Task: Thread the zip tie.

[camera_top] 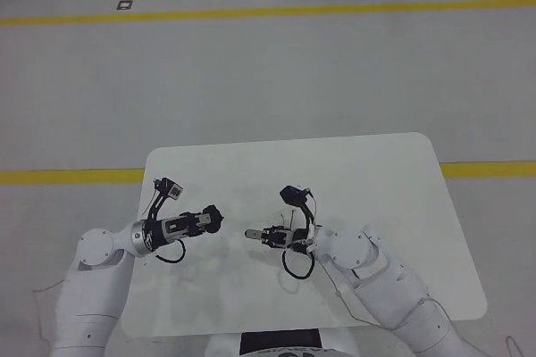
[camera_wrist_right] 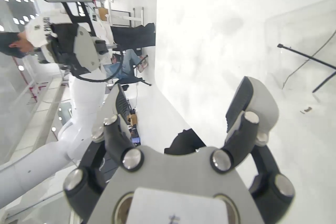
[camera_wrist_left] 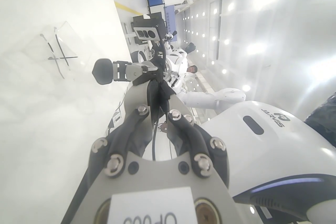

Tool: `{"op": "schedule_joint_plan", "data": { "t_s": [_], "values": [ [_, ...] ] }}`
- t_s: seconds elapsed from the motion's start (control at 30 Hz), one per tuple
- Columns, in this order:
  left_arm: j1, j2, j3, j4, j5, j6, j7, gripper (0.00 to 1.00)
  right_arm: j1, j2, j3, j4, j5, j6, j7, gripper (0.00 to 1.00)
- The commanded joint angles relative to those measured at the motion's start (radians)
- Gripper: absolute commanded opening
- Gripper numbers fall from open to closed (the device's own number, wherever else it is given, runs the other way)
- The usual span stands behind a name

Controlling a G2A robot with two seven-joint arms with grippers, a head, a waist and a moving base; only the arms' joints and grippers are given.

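Your left claw (camera_wrist_left: 158, 88) is clenched; your right claw (camera_wrist_right: 182, 84) is released, with zip ties (camera_wrist_right: 296, 53) lying on the table (camera_wrist_right: 210, 12) ahead of it.

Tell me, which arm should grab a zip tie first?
Probably the right. The right gripper is open and the zip ties lie close beside it, while the left gripper is shut.
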Motion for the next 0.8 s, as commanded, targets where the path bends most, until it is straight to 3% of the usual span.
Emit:
{"op": "schedule_joint_plan", "data": {
  "t_s": [0.0,0.2,0.37,0.6,0.77],
  "values": [
    [0.000,0.000,0.000,0.000,0.000,0.000,0.000,0.00,0.000,0.000,0.001,0.001,0.005,-0.002,-0.002,1.00],
    [0.000,0.000,0.000,0.000,0.000,0.000,0.000,0.00,0.003,0.000,-0.004,-0.006,-0.014,0.006,-0.019,1.00],
    [0.000,0.000,0.000,0.000,0.000,0.000,0.000,0.00,0.059,0.000,-0.037,-0.039,-0.112,0.117,0.026,1.00],
    [0.000,0.000,0.000,0.000,0.000,0.000,0.000,0.00,0.134,-0.022,-0.070,0.019,-0.274,0.118,0.138,1.00],
    [0.000,0.000,0.000,0.000,0.000,0.000,0.000,0.00,0.151,-0.051,-0.077,0.024,-0.390,0.118,0.225,1.00]
  ]
}}
